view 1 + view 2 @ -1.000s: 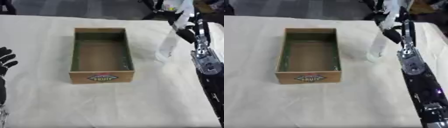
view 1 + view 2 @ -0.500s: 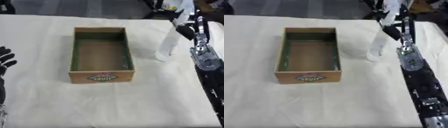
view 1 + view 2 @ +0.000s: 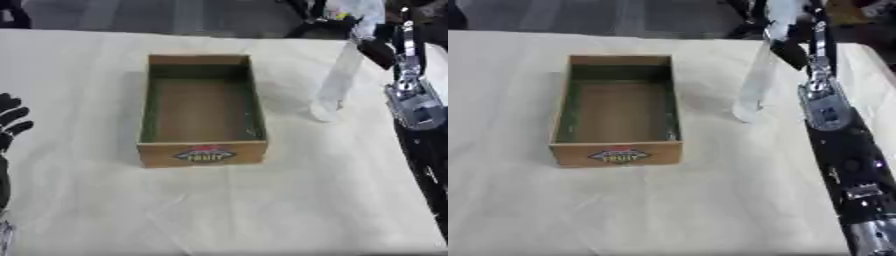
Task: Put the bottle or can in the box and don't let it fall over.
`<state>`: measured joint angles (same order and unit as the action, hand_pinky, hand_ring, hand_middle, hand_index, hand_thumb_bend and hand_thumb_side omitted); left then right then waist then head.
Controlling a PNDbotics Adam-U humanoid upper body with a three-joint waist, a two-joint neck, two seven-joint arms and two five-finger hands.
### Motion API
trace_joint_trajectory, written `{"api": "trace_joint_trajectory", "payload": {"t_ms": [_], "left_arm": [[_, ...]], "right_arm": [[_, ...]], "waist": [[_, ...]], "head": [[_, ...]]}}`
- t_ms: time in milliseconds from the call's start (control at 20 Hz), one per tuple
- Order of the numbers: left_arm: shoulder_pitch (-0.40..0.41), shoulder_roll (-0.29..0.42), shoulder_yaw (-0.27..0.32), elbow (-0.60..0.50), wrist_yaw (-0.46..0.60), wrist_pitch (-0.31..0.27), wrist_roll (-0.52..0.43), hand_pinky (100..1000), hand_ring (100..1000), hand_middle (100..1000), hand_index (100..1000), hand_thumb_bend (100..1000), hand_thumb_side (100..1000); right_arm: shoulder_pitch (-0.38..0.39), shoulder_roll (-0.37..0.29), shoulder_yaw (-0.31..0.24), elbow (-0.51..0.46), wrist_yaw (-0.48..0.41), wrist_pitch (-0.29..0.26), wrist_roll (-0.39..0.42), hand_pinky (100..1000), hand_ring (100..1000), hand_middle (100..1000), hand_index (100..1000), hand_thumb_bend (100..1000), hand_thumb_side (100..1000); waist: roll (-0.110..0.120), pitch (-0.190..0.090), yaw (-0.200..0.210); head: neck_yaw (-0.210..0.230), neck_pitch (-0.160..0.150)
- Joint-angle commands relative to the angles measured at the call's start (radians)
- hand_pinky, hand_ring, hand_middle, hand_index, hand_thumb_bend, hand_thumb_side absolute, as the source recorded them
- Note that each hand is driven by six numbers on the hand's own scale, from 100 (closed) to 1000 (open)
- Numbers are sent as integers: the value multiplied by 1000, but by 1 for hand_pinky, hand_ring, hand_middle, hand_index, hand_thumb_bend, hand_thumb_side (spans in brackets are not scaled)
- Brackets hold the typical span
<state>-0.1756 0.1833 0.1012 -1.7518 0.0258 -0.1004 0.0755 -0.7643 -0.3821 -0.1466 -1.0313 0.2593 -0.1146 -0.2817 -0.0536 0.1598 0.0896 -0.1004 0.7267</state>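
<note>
A clear plastic bottle (image 3: 336, 84) leans to the right of the box, its base low over the cloth and its top tipped toward my right hand (image 3: 374, 48). The hand's dark fingers wrap the bottle's upper part; the neck and cap are hidden among them. The cardboard box (image 3: 202, 149) lies open at the middle of the table, long side running away from me, a fruit label on its near wall and nothing inside. My left hand (image 3: 12, 122) rests open at the left edge with fingers up, far from both.
A cream cloth (image 3: 262, 210) covers the whole table. My right forearm (image 3: 838, 150) runs along the right side from the lower corner up to the bottle. Dark furniture and legs stand beyond the far edge.
My right hand has risen slightly at the bottle's top and the bottle leans a little more. The box and my left hand have stayed put.
</note>
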Motion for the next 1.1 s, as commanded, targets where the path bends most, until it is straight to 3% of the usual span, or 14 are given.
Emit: {"api": "trace_joint_trajectory", "payload": {"t_ms": [50,1100], "left_arm": [[-11,5,-3,-22,1,-1,-2,753,776,726,816,308,840],[-8,4,-2,-20,2,-1,-1,753,774,724,816,314,838]], "right_arm": [[-26,-34,-8,1,-9,-8,5,681,808,889,1000,592,505],[-36,-35,12,-21,-41,-25,134,720,854,933,1000,623,555]], "waist": [[2,-12,1],[-1,-19,3]], "head": [[-4,-13],[6,-9]]}}
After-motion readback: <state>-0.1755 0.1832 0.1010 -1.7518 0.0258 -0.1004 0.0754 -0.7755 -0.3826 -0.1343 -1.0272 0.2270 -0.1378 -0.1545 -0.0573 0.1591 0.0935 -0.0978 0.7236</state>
